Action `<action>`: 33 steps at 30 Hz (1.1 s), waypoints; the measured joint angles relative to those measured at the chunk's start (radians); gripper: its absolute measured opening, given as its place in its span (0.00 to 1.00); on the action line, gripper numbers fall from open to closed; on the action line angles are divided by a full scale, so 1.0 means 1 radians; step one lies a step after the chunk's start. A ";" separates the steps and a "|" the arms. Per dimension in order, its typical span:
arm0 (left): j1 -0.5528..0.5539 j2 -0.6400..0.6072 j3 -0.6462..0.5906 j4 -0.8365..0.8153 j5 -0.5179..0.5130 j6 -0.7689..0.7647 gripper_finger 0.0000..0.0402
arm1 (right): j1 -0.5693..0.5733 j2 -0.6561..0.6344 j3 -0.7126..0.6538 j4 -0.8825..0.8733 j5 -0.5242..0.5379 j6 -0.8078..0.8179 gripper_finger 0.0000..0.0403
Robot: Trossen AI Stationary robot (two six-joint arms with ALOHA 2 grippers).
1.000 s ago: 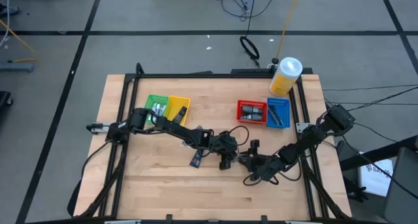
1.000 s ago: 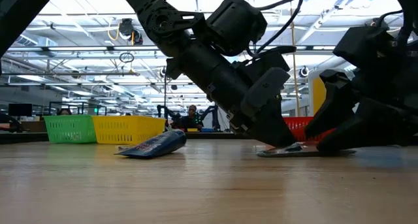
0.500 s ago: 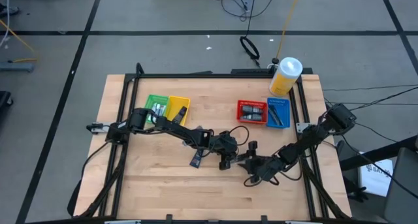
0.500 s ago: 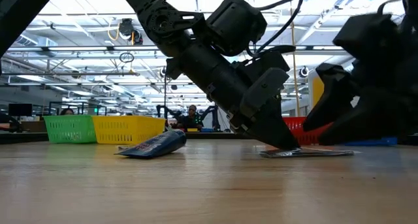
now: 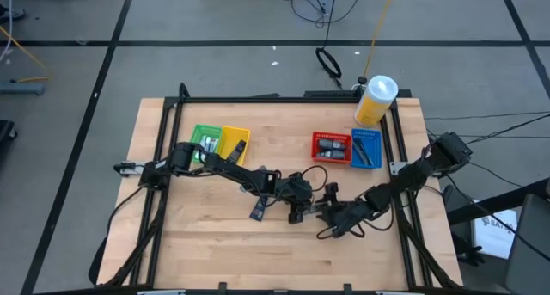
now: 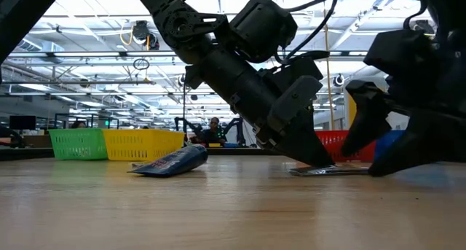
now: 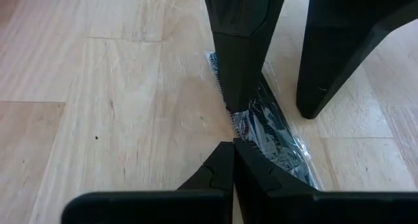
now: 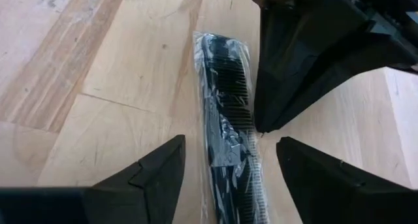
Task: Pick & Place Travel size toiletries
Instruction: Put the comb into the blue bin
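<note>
While the left gripper (image 5: pixel 298 211) presses its closed fingertips onto a wrapped black comb (image 8: pixel 228 126) lying flat mid-table, the right gripper (image 8: pixel 228 162) faces it with fingers spread wide on either side of the comb. 1 dark tube (image 5: pixel 258 208) lies just beside the left arm.

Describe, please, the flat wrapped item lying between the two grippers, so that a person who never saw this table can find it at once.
Look at the wooden table, a little right of its middle, where the left gripper and the right gripper nearly meet. Flat on the wood there lies a black comb sealed in a clear plastic sleeve. Unlike the plump dark blue tube lying farther left, it is thin, shiny and shows fine teeth.
</note>
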 joint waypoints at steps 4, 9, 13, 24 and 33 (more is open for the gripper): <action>0.000 0.001 -0.001 0.008 0.000 -0.004 0.03 | -0.019 0.000 0.000 -0.006 -0.008 -0.067 0.56; 0.001 0.026 0.001 0.060 0.000 -0.013 0.01 | -0.038 0.001 0.000 -0.007 -0.006 -0.142 0.53; 0.002 0.045 0.002 0.072 0.004 -0.012 0.03 | -0.045 0.001 0.000 -0.009 -0.002 -0.164 0.53; 0.006 0.045 0.002 0.064 0.001 -0.004 0.03 | -0.013 0.006 -0.004 0.034 0.085 -0.207 0.53; 0.006 0.045 0.002 0.064 0.002 0.000 0.02 | 0.033 0.006 -0.005 0.075 0.263 -0.207 0.53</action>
